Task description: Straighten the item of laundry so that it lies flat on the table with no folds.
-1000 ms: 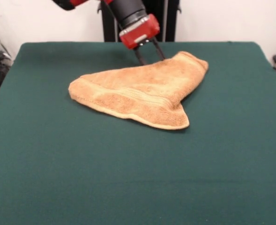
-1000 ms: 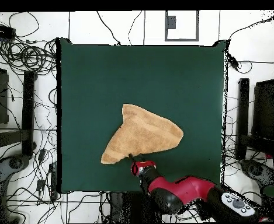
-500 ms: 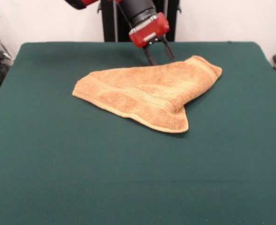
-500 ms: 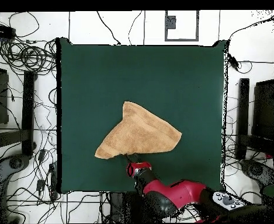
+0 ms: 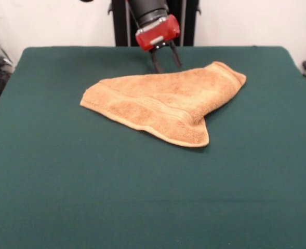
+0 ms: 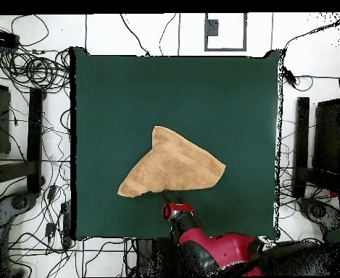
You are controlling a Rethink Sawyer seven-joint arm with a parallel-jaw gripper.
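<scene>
In the front view we see a small orange-tan terry towel (image 5: 165,104) lying on the large flat table covered in dark green felt-like cloth (image 5: 142,197), a little beyond the table's middle and slightly right of centre. It is not spread as a rectangle: it forms a rough triangle, with a broad rounded corner at the left, a blunt end pointing to the far right, and a third corner hanging toward us at the lower right. A woven band of stripes runs along the near edge from the left corner toward that lower corner, and the cloth there looks doubled over, with a thick rolled hem. Just behind the towel's far edge, near its middle, hangs the red and black gripper (image 5: 163,59) of the arm; its two dark fingers (image 5: 156,63) stand spread apart with nothing between them, their tips close to the towel's far edge but, as far as we can tell, not pinching it. In the overhead view the towel (image 6: 172,171) shows the same triangular outline in the lower middle of the green table (image 6: 223,94), and the gripper (image 6: 172,201) sits just beside the towel's bottom edge.
</scene>
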